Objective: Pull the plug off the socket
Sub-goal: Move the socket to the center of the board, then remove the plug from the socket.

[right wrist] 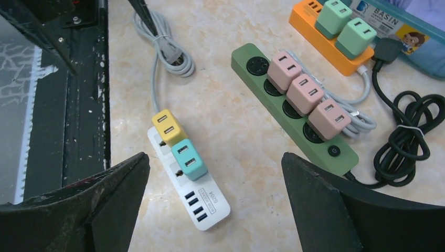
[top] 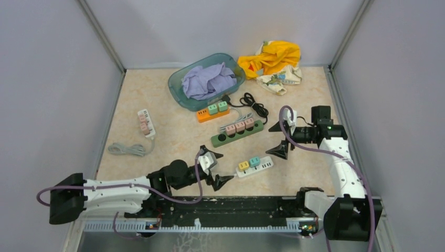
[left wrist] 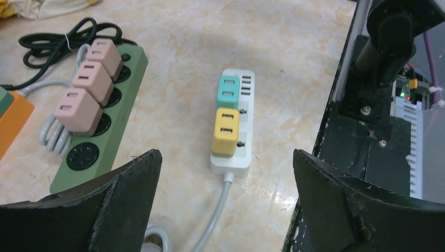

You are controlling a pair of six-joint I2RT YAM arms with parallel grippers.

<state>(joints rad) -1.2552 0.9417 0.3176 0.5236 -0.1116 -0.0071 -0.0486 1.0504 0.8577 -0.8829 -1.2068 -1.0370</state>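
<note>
The desk (top: 168,142) is covered with a beige, marble-like surface, and soft reflections of light are seen on it. It is enclosed by plain grey walls at the left (top: 47,79), back (top: 220,26) and right (top: 399,79). Metal posts (top: 103,34) are placed at the far corners.

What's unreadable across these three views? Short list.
Left wrist: prongs of the yellow adapter and teal adapter, hidden by their own bodies; seating depth unknown.
Left wrist: near end of the green strip, partly behind the left claw's finger.
Top external: basin contents, under the purple cloth.
Top external: white strip by the left wall, too small to count its plugs.
</note>
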